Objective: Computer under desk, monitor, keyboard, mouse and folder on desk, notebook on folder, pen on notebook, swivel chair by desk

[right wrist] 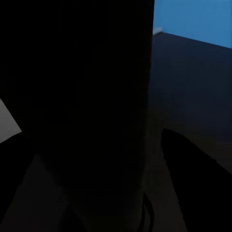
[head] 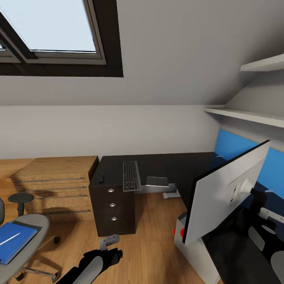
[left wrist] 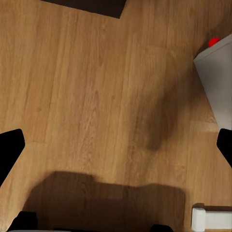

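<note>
- Sloped white attic walls, a skylight and a wood floor (head: 157, 236) frame the bedroom; the black L-shaped desk (head: 177, 167) runs along the far wall and back down the right side.
- On the left gripper (left wrist: 116, 145), the two black fingers (left wrist: 9, 150) are spread wide with nothing between them. It hangs over bare floor, and the grey computer (left wrist: 217, 72) with its red button lies off to one side.
- The right gripper's camera shows mostly darkness, with a broad black slab close in front and a strip of blue wall beyond. I cannot tell whether those fingers are spread or clamped on anything.
- The monitor (head: 225, 193) leans at a steep tilt over the near arm of the desk, its pale back toward the head camera. Whether its base rests on the desktop is hidden.
- The keyboard (head: 131, 175) lies on the far arm of the desk above the drawers, with the mouse (head: 101, 179) near it at the desk's left corner.
- The swivel chair (head: 27, 227) stands well apart from the desk at lower left. It carries a blue stack (head: 14, 240), probably the folder and notebook, with the pen (head: 10, 238) on top.
- The step in hand looks like settling the monitor.
- To do that well, bring it upright slowly and set the round base fully on the desktop away from the edge.
- Let go only once it stands on its own, so it does not tip onto the computer below.
</note>
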### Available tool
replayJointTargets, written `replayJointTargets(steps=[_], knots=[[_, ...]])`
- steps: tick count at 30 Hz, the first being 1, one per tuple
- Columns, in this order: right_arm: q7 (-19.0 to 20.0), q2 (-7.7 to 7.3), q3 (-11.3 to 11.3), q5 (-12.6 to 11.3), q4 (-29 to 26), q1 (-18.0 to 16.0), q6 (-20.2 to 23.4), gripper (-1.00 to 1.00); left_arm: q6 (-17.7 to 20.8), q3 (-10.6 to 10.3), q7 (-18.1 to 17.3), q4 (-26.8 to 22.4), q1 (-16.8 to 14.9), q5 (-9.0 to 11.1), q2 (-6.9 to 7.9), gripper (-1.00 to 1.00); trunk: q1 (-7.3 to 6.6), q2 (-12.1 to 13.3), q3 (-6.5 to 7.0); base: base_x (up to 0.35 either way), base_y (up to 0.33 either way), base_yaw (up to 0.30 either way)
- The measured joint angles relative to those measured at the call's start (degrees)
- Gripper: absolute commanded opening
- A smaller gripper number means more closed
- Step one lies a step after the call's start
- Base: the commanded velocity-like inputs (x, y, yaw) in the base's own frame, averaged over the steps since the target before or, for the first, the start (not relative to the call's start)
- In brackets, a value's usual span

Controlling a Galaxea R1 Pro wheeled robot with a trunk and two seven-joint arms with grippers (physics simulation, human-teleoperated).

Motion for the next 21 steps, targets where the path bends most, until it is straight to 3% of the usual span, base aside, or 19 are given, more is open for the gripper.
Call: replayJointTargets(steps=[21], knots=[[-0.1,0.07,0.0,0.0,-0.1,0.0,0.1,-1.0,0.0,0.0,0.0,0.0,0.0,0.0,-0.01,1.0,0.0,0.0,0.0,0.0,0.0,0.0]])
